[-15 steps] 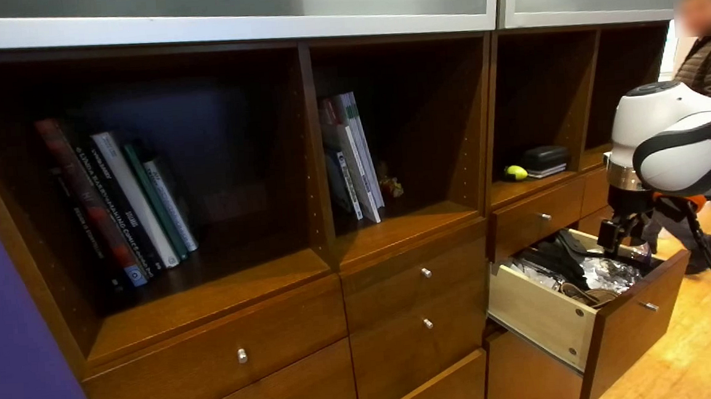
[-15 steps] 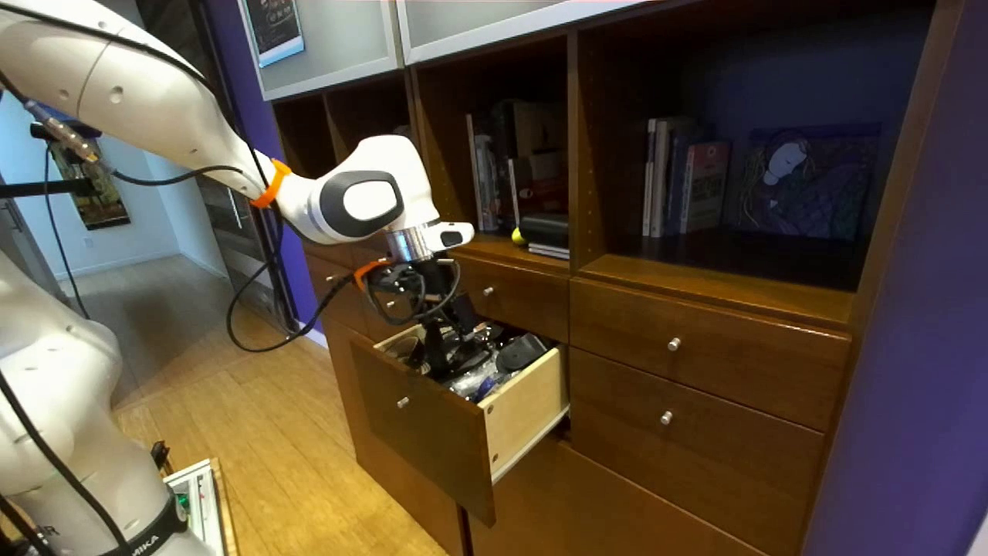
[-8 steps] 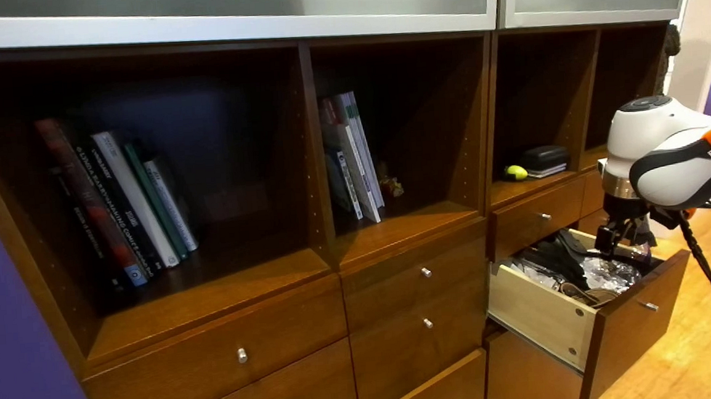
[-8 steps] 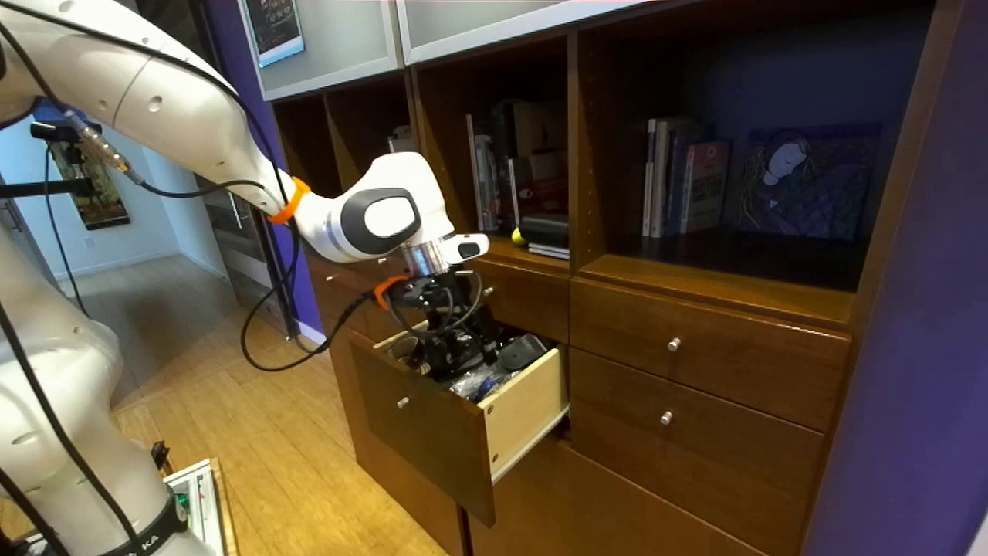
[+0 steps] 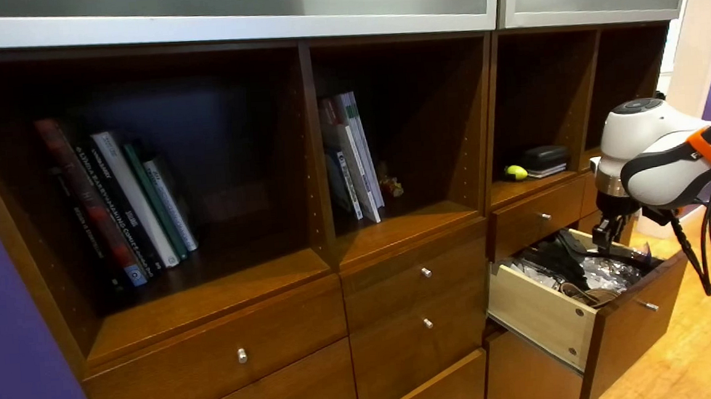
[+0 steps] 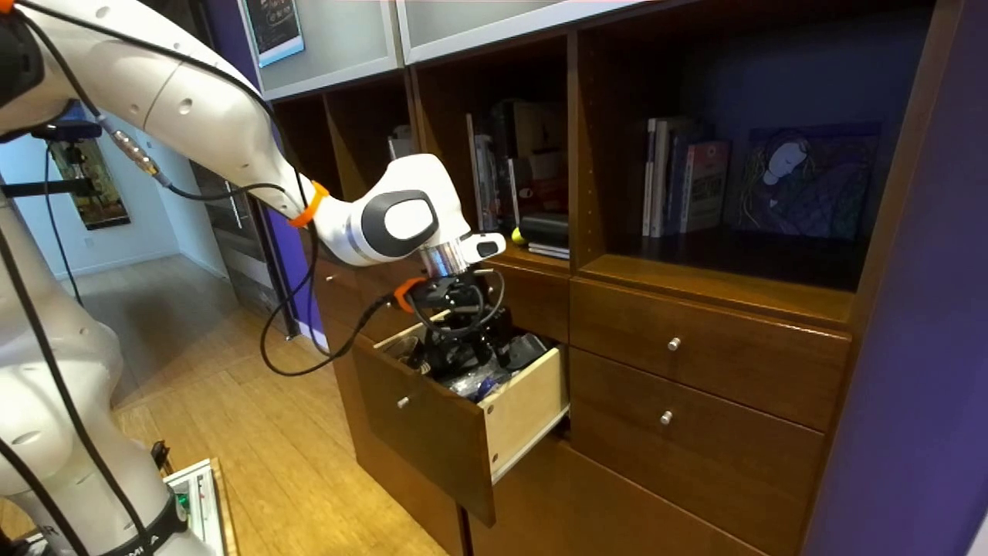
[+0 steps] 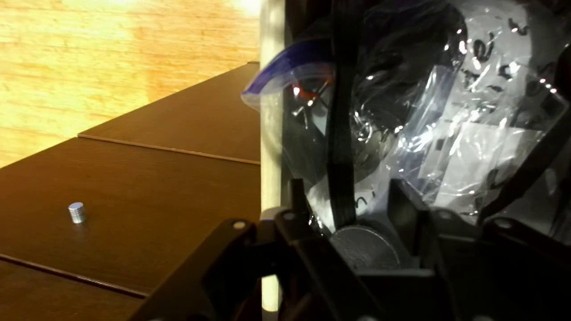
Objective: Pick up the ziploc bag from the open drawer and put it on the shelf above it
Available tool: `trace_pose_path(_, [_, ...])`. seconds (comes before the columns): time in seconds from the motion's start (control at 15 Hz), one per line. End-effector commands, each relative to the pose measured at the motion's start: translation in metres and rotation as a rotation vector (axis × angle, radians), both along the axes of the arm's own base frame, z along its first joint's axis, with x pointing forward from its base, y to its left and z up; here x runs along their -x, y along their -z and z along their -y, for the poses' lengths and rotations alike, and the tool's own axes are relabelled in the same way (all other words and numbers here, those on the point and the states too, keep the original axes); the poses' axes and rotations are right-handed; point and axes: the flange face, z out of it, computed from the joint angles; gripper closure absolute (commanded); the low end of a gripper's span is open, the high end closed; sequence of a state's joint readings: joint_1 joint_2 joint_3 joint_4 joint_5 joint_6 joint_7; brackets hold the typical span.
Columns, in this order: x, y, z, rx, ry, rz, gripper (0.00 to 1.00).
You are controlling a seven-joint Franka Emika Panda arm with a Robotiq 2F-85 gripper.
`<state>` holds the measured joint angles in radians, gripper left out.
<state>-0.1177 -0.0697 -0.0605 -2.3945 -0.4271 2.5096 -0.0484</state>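
Gripper (image 7: 349,194) is being held fingers-down over the open drawer (image 6: 525,409), close to the pale side edge (image 7: 271,156) being shown in the wrist view. Its fingertips are being held partly apart, and nothing is being clasped. The ziploc bag (image 5: 610,273) is being supported inside the drawer; its outline is being confused by overlapping clear plastic (image 7: 473,111), so the exact bag limits are not being resolved. From the fingertips, the bag is being seen below and ahead, toward the drawer's front edge (image 5: 633,296) and toward the front corner opposite the pale side edge. Its long axis is not being revealed by the creased plastic; the finger gap is being aligned across the drawer, from side edge to side edge. Consequently, a shift toward that front corner, followed by a descent, is being judged necessary before closure. A dark strap (image 7: 341,133) is being seen in line with the gap, running toward a round dark object (image 7: 366,247); accidental pinching of the strap is being judged possible. Placement on the shelf (image 5: 509,191), directly over the drawer, is not yet being performed.
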Motion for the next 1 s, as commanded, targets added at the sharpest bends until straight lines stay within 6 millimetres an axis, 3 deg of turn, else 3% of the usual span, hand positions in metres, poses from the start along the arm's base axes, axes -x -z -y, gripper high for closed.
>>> trace_pose_path(0.0, [-0.013,0.008,0.005,0.027,-0.051,-0.009,0.47])
trace_pose_path(0.33, [-0.018,0.021,0.009,0.032,-0.087,-0.049,0.45])
trace_pose_path(0.47, [-0.020,0.026,0.011,0.032,-0.109,-0.056,0.59])
trace_pose_path(0.53, [-0.021,0.028,0.011,0.031,-0.120,-0.062,0.73])
trace_pose_path(0.67, [-0.022,0.031,0.013,0.038,-0.139,-0.068,0.82])
trace_pose_path(0.8, [-0.022,0.032,0.014,0.044,-0.151,-0.072,1.00])
trace_pose_path(0.93, [-0.021,0.030,0.014,0.040,-0.152,-0.077,1.00])
